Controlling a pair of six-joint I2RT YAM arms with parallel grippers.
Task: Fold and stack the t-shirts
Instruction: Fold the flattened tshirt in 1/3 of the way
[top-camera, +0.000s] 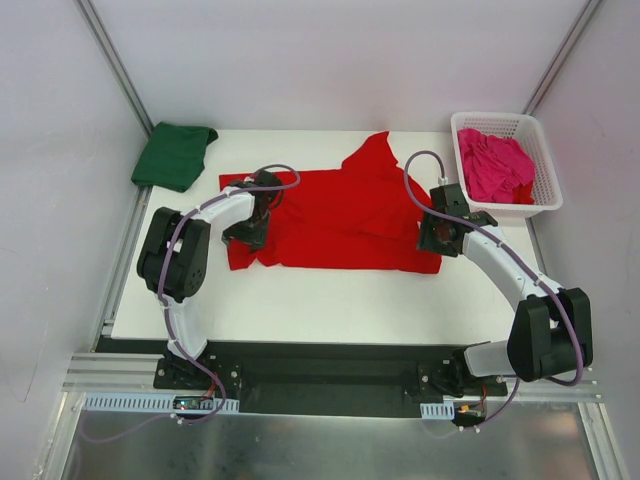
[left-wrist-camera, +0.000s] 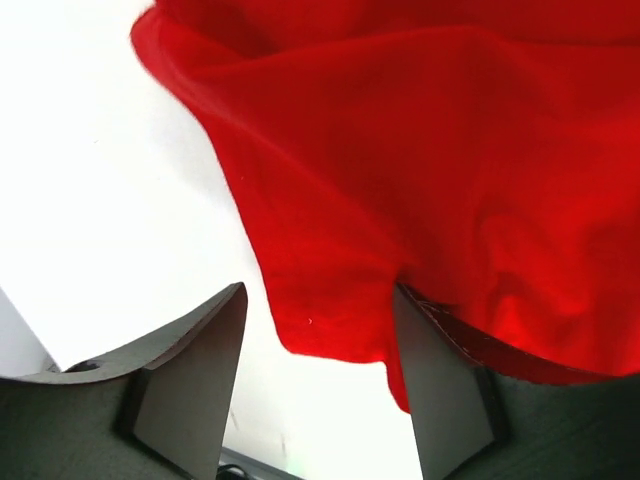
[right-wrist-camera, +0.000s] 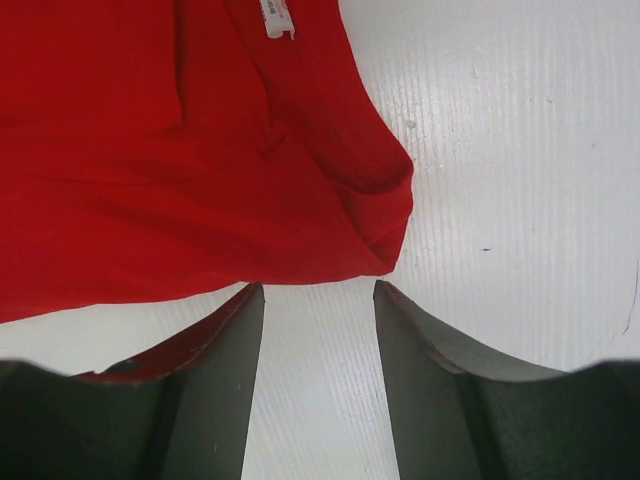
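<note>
A bright red t-shirt (top-camera: 340, 215) lies spread across the middle of the white table (top-camera: 330, 300), partly folded, one sleeve pointing to the back. My left gripper (top-camera: 247, 232) hovers over its left edge. Its jaws stand apart, with the shirt's hem (left-wrist-camera: 420, 150) hanging loosely between the fingertips (left-wrist-camera: 200, 360). My right gripper (top-camera: 437, 238) is at the shirt's near right corner (right-wrist-camera: 150, 180), open, with only bare table between its fingers (right-wrist-camera: 225, 370). A dark green t-shirt (top-camera: 175, 155) lies folded at the back left. A magenta pink t-shirt (top-camera: 493, 165) is bunched in the basket.
The white lattice basket (top-camera: 545, 160) stands at the back right corner. White enclosure walls with metal struts surround the table. A white label (right-wrist-camera: 277, 17) shows on the red shirt in the right wrist view. Bare tabletop (right-wrist-camera: 500, 150) lies to the right of the shirt's corner.
</note>
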